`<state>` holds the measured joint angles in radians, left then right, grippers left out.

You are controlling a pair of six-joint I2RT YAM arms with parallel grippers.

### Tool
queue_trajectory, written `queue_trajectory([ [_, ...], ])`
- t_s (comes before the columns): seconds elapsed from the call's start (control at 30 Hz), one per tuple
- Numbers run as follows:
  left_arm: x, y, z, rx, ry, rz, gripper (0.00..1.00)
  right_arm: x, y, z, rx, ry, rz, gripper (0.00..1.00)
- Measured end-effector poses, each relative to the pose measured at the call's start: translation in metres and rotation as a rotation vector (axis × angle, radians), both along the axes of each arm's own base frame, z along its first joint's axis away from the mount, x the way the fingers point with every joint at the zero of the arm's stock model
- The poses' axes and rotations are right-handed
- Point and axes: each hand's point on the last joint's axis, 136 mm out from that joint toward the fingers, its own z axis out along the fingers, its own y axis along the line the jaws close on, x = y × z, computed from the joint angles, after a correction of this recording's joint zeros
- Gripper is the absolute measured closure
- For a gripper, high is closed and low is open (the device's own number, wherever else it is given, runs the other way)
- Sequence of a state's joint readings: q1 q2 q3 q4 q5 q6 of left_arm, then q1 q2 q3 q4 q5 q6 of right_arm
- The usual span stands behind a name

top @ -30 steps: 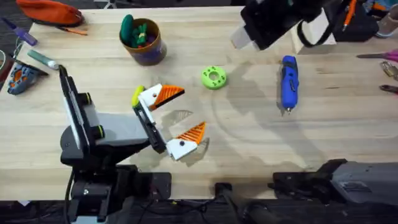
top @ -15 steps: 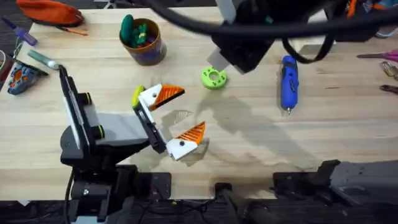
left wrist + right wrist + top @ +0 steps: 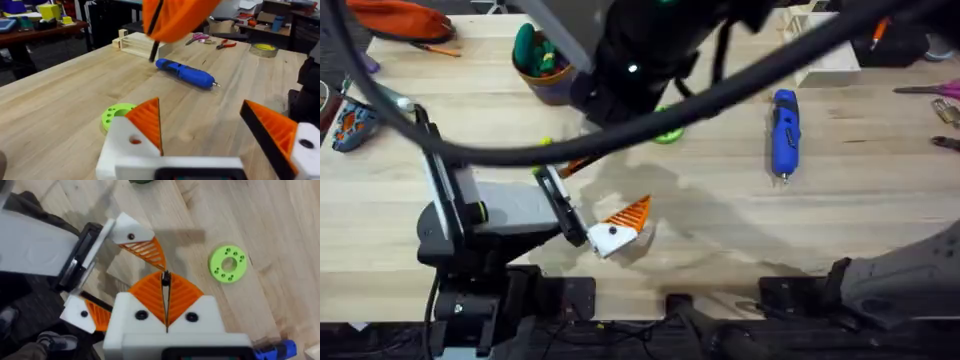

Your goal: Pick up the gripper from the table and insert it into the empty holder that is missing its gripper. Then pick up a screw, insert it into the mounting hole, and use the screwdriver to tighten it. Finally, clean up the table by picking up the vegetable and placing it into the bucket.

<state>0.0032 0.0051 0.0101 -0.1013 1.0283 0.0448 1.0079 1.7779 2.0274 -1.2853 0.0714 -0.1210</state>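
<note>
the right arm rises close under the overhead camera, large and dark, crossing the table's middle and hiding part of the lime-green disc (image 3: 669, 133) and the far finger of the left gripper (image 3: 602, 198). left gripper rests low over the table (image 3: 880, 220), its two orange fingers (image 3: 630, 213) well apart, nothing between them. right gripper (image 3: 165, 297) hangs above the left one, its orange pads pressed together, a thin dark edge showing at the seam — cannot tell what it is.

screwdriver (image 3: 784, 131) lies flat on the bare wood to the right, tip toward the near edge, well apart from both grippers. bucket (image 3: 546, 68) stands at the far left-centre with a dark green toy (image 3: 525, 45) upright inside; the arm covers its right side. a pale wooden box (image 3: 830, 55) sits at the far right, scissors (image 3: 938, 91) at the right edge, an orange pouch (image 3: 400, 18) at the far left corner. no readable writing anywhere.
</note>
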Motion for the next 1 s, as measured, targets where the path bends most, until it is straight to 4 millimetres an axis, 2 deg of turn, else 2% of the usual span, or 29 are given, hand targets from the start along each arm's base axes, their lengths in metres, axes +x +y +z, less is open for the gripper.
queue_trajectory([
  [0.2, 0.000, 0.000, 0.000, 0.000, 0.000, 0.000, 0.015, -0.002, 0.021, -0.008, 0.001, -0.013, 0.047, 0.995],
  [0.4, 0.000, 0.000, 0.000, 0.000, 0.000, 0.000, 0.015, -0.007, 0.035, -0.002, 0.016, -0.033, 0.093, 0.995],
  [1.0, 0.000, 0.000, 0.000, 0.000, 0.000, 0.000, 0.015, -0.011, 0.034, -0.002, -0.015, -0.055, 0.171, 0.995],
])
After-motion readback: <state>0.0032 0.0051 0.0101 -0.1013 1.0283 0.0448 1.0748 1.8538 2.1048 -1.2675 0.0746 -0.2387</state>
